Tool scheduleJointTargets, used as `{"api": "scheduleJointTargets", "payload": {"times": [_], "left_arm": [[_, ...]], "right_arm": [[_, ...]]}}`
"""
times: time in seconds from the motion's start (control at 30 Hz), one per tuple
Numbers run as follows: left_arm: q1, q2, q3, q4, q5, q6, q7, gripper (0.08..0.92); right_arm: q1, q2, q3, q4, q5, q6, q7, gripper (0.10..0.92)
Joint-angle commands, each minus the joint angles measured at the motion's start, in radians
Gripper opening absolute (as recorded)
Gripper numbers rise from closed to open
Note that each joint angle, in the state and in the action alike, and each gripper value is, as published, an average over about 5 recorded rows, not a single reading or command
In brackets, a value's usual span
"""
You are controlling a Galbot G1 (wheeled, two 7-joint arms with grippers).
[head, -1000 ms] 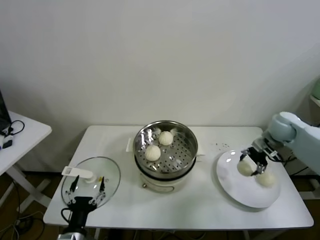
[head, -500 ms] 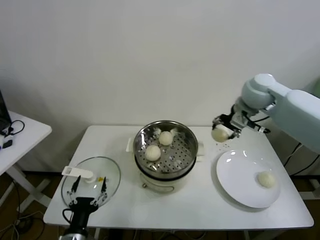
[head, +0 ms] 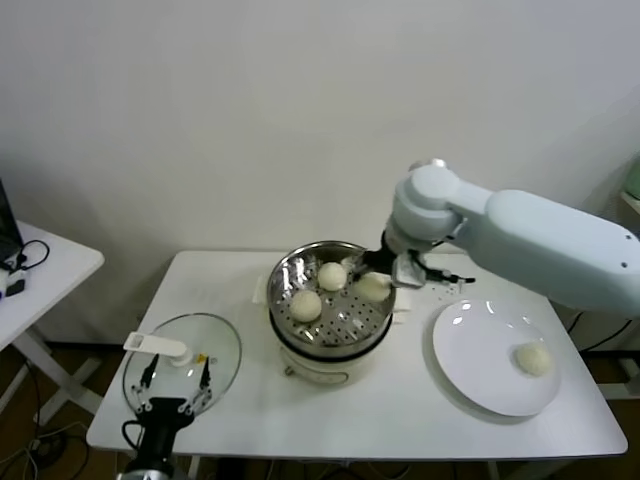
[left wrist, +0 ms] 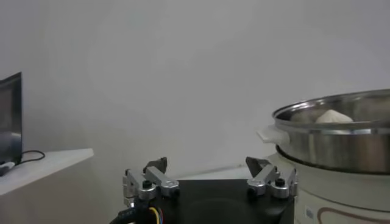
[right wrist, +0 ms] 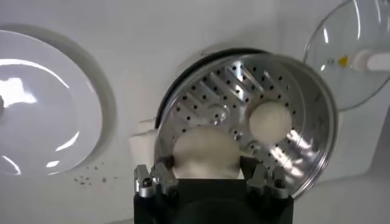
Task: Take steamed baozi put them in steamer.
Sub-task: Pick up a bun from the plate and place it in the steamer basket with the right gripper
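Note:
My right gripper [head: 377, 276] is shut on a steamed baozi [head: 372, 288], holding it just inside the right rim of the steamer [head: 284, 268]. In the right wrist view that baozi [right wrist: 206, 151] fills the gap between the fingers [right wrist: 159, 173], above the perforated floor. Two more baozi [head: 331, 275] [head: 305, 304] lie in the steamer basket, one also showing as a pale bun [right wrist: 270, 120] in the right wrist view. Another baozi [head: 531, 359] lies on the white plate [head: 470, 340]. My left gripper [head: 177, 372] stays parked and open at the table's front left, over the glass lid.
The glass lid [head: 222, 350] with its white handle [head: 155, 345] lies flat left of the steamer. The steamer's cream pot base [left wrist: 341, 189] stands close to the left gripper [left wrist: 210, 167]. A small side table [head: 50, 265] stands at far left. A wall is behind.
My right arm lifted a baozi off the plate, carried it up and leftward, and now holds it low over the steamer's right side. The left arm has not moved.

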Motion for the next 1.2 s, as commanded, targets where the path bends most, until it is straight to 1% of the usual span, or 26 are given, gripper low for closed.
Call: {"api": "scheduleJointTargets", "payload": {"times": [0.03, 0.43, 0.73, 1.2], "left_arm": [[0.009, 0.000, -0.002, 0.001, 0.002, 0.000, -0.001, 0.823], [0.024, 0.003, -0.005, 0.002, 0.013, 0.009, 0.000, 0.823], [0.013, 0.004, -0.004, 0.012, 0.018, 0.019, 0.001, 0.823], [-0.014, 0.005, -0.002, 0.029, 0.022, 0.028, 0.003, 0.823]], "right_arm": [[-0.016, 0.117, -0.059, -0.006, -0.031, 0.026, 0.005, 0.712], [-0.028, 0.201, -0.126, -0.149, -0.054, 0.129, 0.020, 0.711], [-0.060, 0.256, -0.135, -0.215, -0.070, 0.149, 0.034, 0.710], [-0.098, 0.278, -0.130, -0.223, -0.097, 0.159, 0.040, 0.712]]}}
